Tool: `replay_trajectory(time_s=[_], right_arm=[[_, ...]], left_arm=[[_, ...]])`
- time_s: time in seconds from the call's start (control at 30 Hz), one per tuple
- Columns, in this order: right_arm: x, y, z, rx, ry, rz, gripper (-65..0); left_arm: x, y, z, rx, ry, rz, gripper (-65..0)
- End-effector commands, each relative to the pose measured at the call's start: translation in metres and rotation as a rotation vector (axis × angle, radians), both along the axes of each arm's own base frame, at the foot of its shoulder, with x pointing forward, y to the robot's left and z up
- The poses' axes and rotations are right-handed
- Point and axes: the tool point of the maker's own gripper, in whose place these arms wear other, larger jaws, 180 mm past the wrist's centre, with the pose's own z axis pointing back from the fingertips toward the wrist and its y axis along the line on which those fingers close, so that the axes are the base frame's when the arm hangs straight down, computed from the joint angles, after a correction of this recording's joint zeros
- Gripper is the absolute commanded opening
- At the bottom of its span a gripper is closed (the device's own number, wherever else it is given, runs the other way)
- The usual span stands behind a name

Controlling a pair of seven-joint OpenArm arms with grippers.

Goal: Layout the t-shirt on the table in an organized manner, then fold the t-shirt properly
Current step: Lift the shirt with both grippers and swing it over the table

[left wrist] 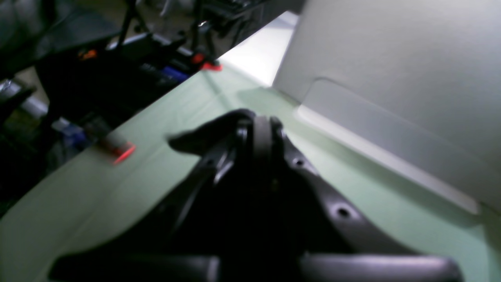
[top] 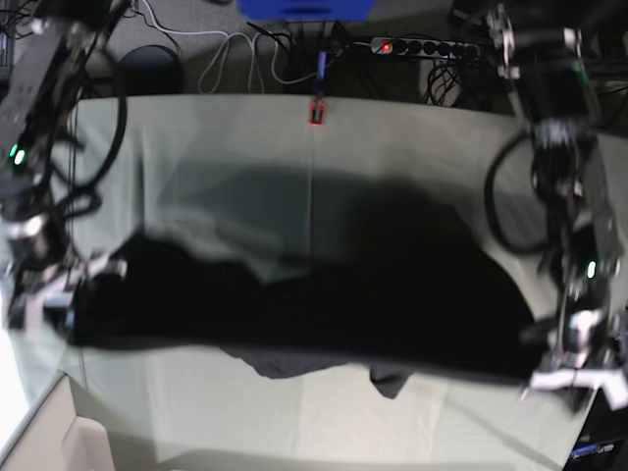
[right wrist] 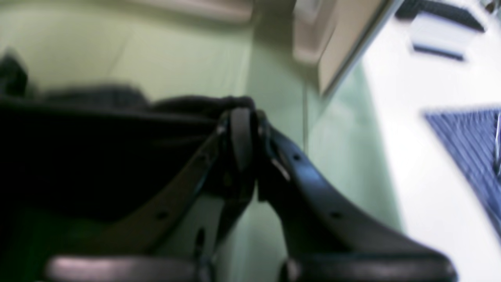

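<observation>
Overhead, the black t-shirt [top: 294, 304] hung stretched between both arms above the worktop [top: 226, 128], each gripper's fingers (left [left wrist: 260, 125], right [right wrist: 240, 117]) clamped on fabric; soft and limp, it looked best held at opposite edges.

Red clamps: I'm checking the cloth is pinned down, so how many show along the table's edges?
3. Base view: one small red clamp at the far edge's middle. Left wrist view: two on the edge. One may be the same clamp; others may be hidden.
</observation>
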Motion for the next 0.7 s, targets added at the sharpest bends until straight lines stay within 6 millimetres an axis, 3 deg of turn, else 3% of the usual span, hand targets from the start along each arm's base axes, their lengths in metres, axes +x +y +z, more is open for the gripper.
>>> replay_trajectory(time_s=[0.0,0.27,0.47,0.57,0.67], right_arm=[[0.014,-0.001,0.034,-0.019,-0.098,0.003,-65.0],[0.095,-0.005,0.121,-0.041,-0.208,0.028,-65.0],[0.148,-0.034,0.194,0.007,-0.3,-0.01,-65.0],[0.161,-0.05,0.222,0.023,-0.329,-0.029,-65.0],[0.167,-0.063,0.249,0.03,-0.361,-0.045,-65.0]], left_arm=[[0.013,0.0,0.04,0.048,-0.101,0.002,-65.0],[0.091,-0.033,0.135,0.106,-0.222,-0.065,-65.0],[0.144,-0.038,0.214,0.103,-0.268,-0.073,-65.0],[0.157,-0.041,0.259,0.114,-0.298,-0.074,-65.0],[0.161,-0.058,0.303,0.151,-0.341,-0.098,-65.0]])
